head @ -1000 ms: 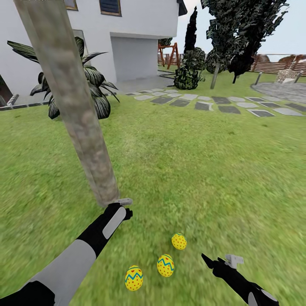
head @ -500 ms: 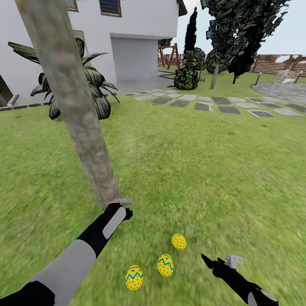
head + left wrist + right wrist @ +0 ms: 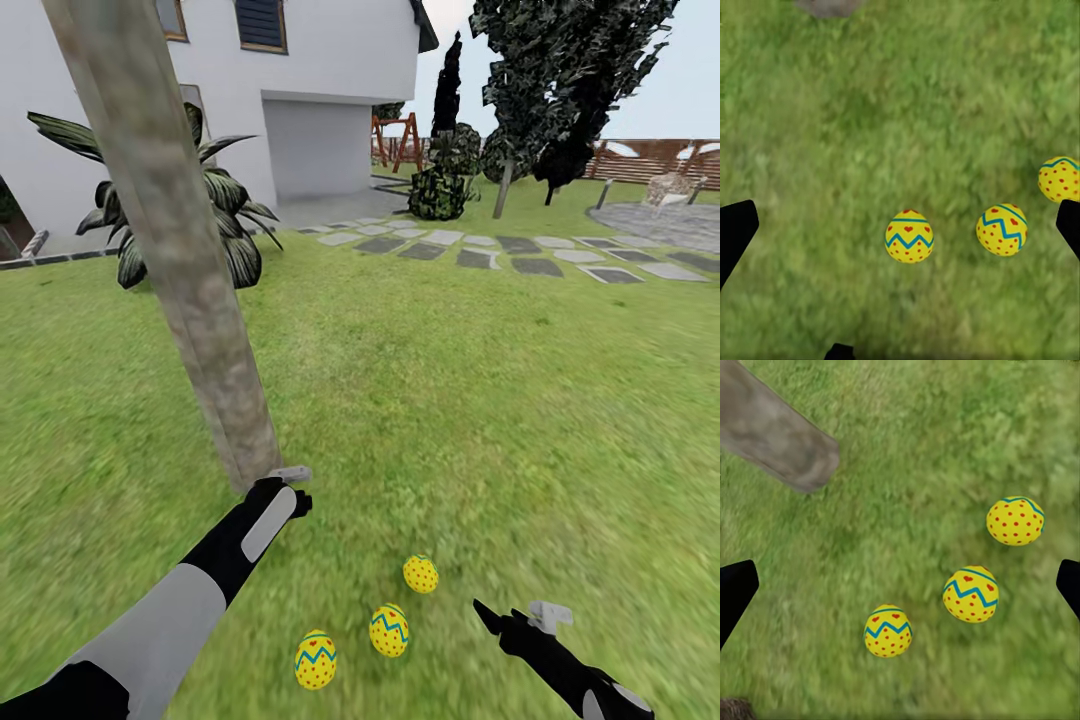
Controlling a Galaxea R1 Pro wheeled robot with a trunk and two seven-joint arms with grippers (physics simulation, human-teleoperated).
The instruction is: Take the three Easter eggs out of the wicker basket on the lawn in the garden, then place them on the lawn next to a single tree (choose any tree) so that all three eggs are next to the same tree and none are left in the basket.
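Observation:
Three yellow Easter eggs lie apart on the lawn (image 3: 480,400) in a loose row: one (image 3: 315,660), a second (image 3: 389,630) and a third (image 3: 421,574). They rest a short way from the foot of the tree (image 3: 190,270), whose thick mottled trunk leans up to the left. My left gripper (image 3: 288,495) hangs just in front of the trunk's base. My right gripper (image 3: 488,615) hovers to the right of the eggs. In both wrist views the fingertips stand wide apart and hold nothing, with the eggs (image 3: 909,236) (image 3: 971,593) on the grass below. An edge of the wicker basket shows at the bottom left corner of the right wrist view.
A low dark broad-leaved plant (image 3: 215,215) grows behind the trunk. A grey stepping-stone path (image 3: 520,255) crosses the far lawn. Beyond it stand a white house (image 3: 300,100) and dark conical trees (image 3: 560,90). Open grass stretches ahead and to the right.
The whole head view has shifted slightly, so the camera moved. The eggs and the tree keep their places relative to one another.

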